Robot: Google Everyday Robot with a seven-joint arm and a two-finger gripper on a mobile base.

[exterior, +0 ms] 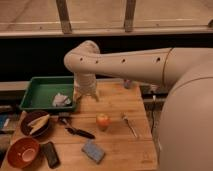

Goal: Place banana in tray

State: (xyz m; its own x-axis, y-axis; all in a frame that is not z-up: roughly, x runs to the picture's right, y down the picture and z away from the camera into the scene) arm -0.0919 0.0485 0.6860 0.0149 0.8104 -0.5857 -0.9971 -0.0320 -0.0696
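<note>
The banana (39, 123) is pale yellow and lies in the round dark bowl (35, 125) at the table's left. The green tray (39, 90) sits behind the bowl at the back left and holds a crumpled white object (61, 100). My gripper (86, 97) hangs down from the white arm just off the tray's right edge, above the table, well back and right of the banana. It holds nothing that I can see.
An orange-yellow apple (103, 120) stands mid-table. A black-handled utensil (77, 131), a blue sponge (93, 150), a black phone (50, 154) and an orange bowl (22, 152) lie toward the front left. A metal utensil (130, 125) lies at the right.
</note>
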